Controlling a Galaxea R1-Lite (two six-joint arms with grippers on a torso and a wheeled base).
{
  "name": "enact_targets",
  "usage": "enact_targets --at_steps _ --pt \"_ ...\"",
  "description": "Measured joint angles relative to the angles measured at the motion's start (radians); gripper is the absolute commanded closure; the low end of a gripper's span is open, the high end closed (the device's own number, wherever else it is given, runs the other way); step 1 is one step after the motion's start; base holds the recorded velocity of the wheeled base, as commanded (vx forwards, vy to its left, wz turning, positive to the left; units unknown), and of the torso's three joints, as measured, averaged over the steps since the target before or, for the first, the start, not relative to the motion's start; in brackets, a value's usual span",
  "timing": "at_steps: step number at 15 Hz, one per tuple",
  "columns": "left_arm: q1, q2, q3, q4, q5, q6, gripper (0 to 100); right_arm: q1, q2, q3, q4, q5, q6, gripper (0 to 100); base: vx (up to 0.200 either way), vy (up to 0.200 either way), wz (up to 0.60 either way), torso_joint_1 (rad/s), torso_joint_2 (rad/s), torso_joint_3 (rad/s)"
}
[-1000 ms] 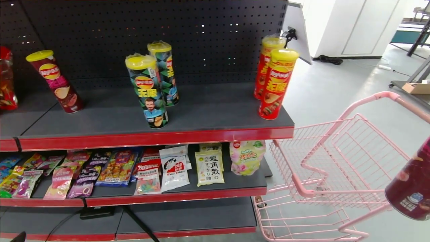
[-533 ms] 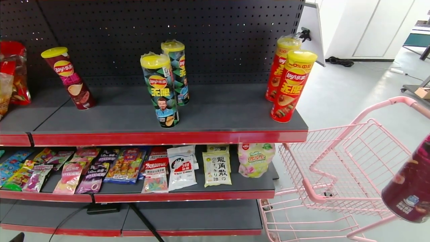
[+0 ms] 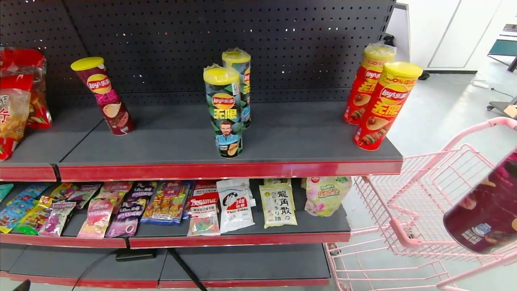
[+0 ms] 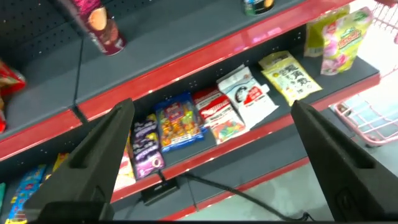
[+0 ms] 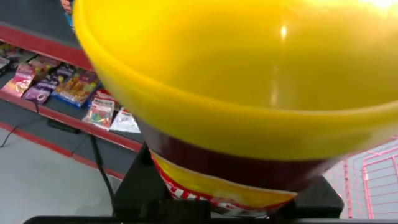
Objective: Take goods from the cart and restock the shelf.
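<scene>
Maroon can neared shelf; right wrist view shows lid, seemingly gripped.

The floor is smooth and pale grey, and the room is bright. Past the right end of the shelf stands a white wall with tall flat panels. A black cable lies at the foot of the wall, and a white cord lies farther right. A brown cardboard box sits by the right edge.
</scene>
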Motion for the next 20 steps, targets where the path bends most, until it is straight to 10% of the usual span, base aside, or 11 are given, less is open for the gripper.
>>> enact_targets --at_steps 20 --pt "0.000 -0.006 0.003 0.000 0.004 0.002 0 0.089 0.006 0.005 -0.004 0.137 0.012 100 0.000 0.200 0.00 0.002 0.00 0.002"
